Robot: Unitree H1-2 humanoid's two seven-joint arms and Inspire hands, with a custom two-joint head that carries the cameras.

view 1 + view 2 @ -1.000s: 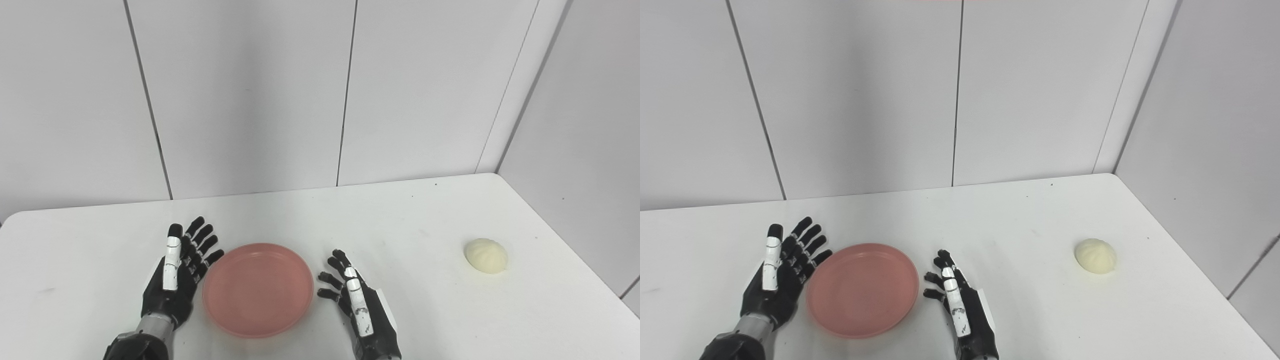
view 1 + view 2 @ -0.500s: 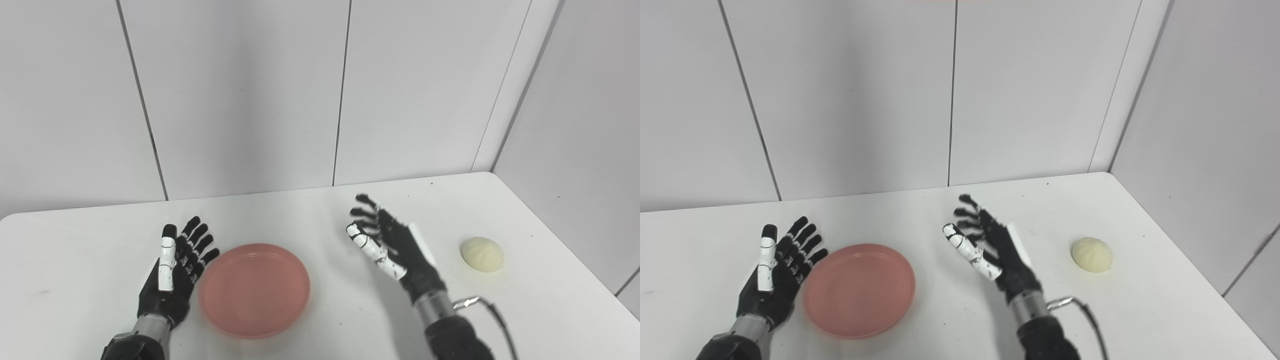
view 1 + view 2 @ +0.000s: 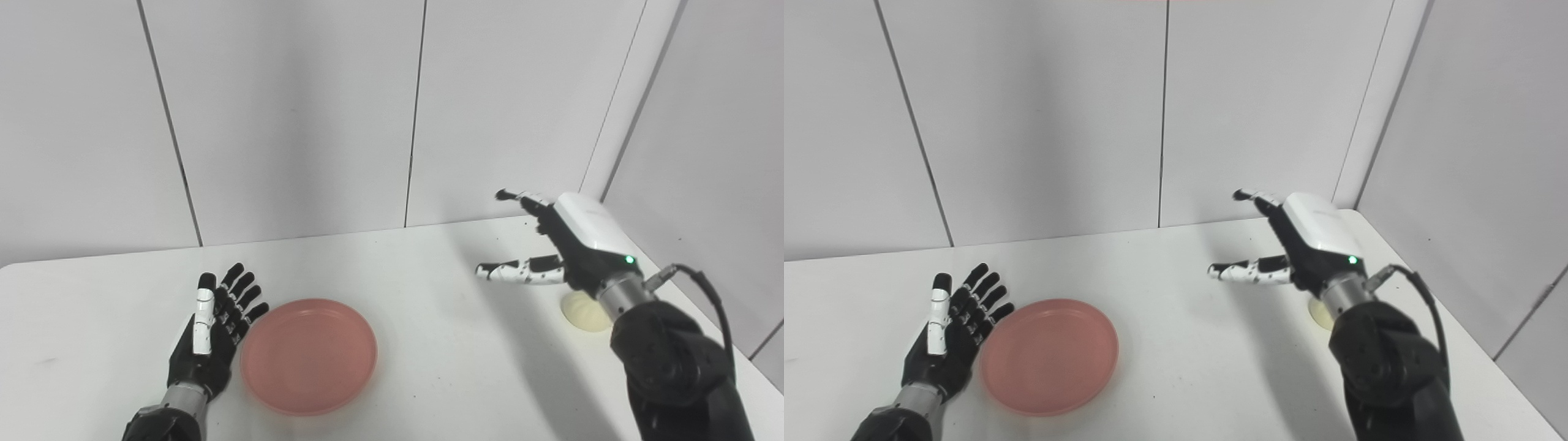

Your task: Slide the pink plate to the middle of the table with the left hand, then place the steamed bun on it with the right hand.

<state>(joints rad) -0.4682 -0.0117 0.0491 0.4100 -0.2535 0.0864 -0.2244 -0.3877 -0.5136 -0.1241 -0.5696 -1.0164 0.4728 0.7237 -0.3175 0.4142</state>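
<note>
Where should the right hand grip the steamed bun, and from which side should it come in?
Probably from above. The steamed bun sits flat side down on the table as a low dome, so fingers on one flank and thumb on the other, low near its base, should hold it. The open right hand is raised over it and partly hides it.

A lab-like test booth: bare white table (image 3: 429, 367) boxed in by plain grey wall panels (image 3: 294, 116).
</note>
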